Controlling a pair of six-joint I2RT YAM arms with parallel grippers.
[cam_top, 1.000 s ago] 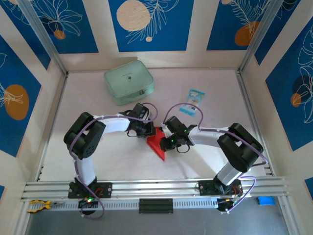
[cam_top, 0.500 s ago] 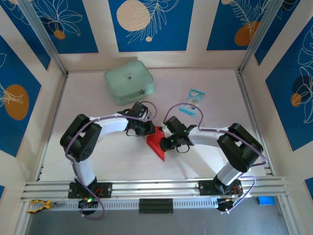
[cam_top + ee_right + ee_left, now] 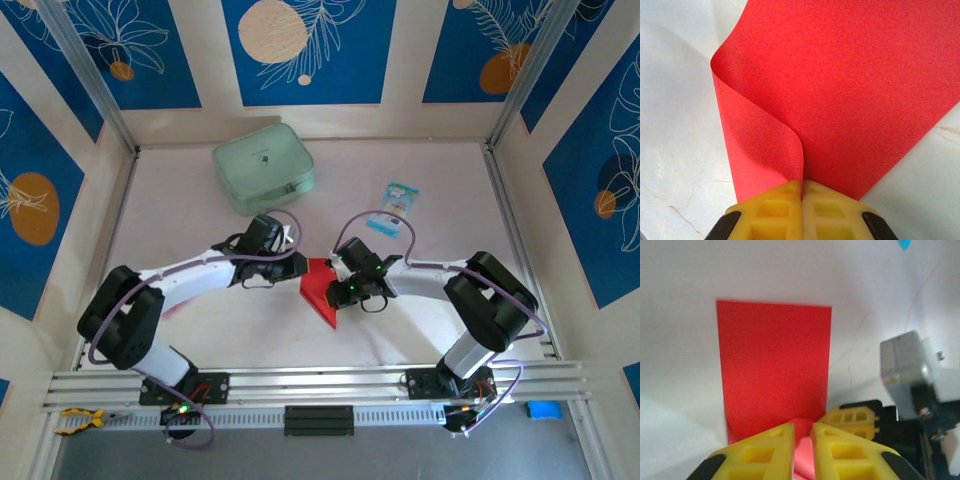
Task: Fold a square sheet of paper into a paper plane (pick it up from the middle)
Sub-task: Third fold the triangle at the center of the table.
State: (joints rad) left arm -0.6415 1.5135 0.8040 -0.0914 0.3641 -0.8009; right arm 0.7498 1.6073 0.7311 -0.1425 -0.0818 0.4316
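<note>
square sheet of paper [image 3: 855, 90]: thin red paper, matt, with a fine even grain and a smooth face
right gripper fingers [image 3: 772, 207]: yellow moulded plastic with a slight sheen and square recesses
left gripper fingers [image 3: 765, 455]: the same yellow plastic
table [image 3: 170, 200]: hard white top, smooth, with a soft sheen and hairline marks
zip pouch [image 3: 263, 166]: pale green, soft-looking, matt; cloth or faux leather, cannot tell which
left arm shell [image 3: 195, 273]: white plastic, glossy
front rails [image 3: 320, 382]: bare grey metal, satin, ribbed
</note>
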